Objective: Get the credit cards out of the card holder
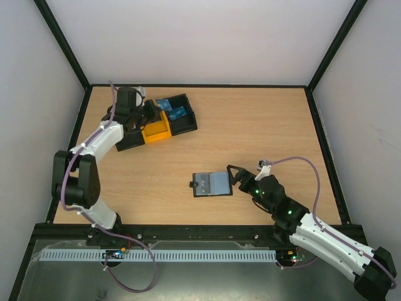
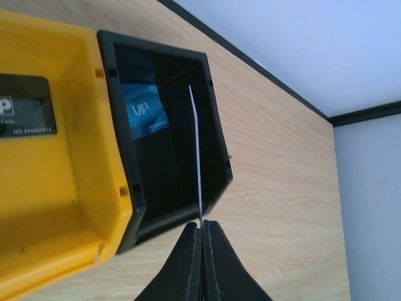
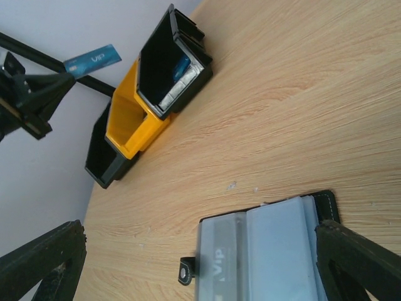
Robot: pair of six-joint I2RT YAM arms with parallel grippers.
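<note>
Bright, soft, even light fills all three views, with no hard glare on the wooden table (image 1: 263, 125). From above, shadows around the tray (image 1: 164, 122) are faint, and its black compartments swallow detail. At the left wrist the tray's yellow compartment (image 2: 50, 188) glows vivid; the credit card (image 2: 197, 150) over the murky black one is a thin white line, and the left gripper (image 2: 202, 229) below the tray is a silhouette. At the right wrist the tray is sharp; the fingers (image 3: 357, 257) of the right gripper (image 3: 200, 229), nearer than the tray, are soft and black.

Black joints (image 1: 78, 182), white shells (image 1: 100, 139), mauve cables (image 1: 294, 158) (green lights (image 1: 289, 214) on right arm (image 1: 326, 241)).
</note>
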